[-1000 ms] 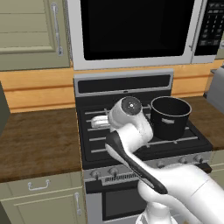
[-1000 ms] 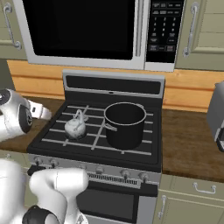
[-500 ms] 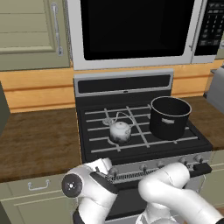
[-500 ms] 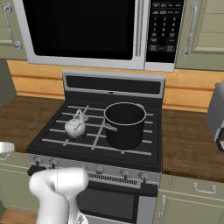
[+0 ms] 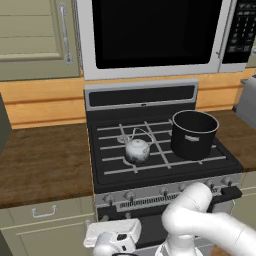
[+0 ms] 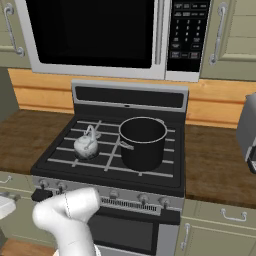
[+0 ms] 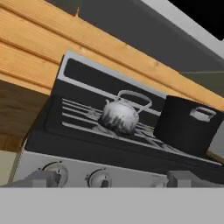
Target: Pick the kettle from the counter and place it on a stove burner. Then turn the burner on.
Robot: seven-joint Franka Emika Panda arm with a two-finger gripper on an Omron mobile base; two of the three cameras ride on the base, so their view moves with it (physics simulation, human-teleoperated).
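Note:
The small silvery kettle (image 5: 136, 150) (image 6: 86, 146) (image 7: 119, 114) stands upright on the grate bars over the left side of the black cooktop (image 5: 150, 172), free of the gripper. The burner cap beneath it is hidden. My gripper (image 7: 113, 181) is open and empty. It hangs low in front of the stove, level with the knob panel, and looks up at the kettle. One grey fingertip (image 7: 41, 178) shows at the left and the other at the right, far apart. The white hand (image 5: 112, 234) sits below the knobs.
A large black pot (image 5: 194, 134) (image 6: 142, 142) (image 7: 188, 124) stands on the right burners beside the kettle. Round knobs (image 7: 56, 173) (image 5: 165, 191) line the stove front. Brown counter (image 5: 45, 160) (image 6: 215, 165) flanks the stove. A microwave (image 5: 150, 35) hangs above.
The arm has swung away from the kettle, down off the cooktop, and now hangs low before the stove front. The kettle and pot have stayed in place.

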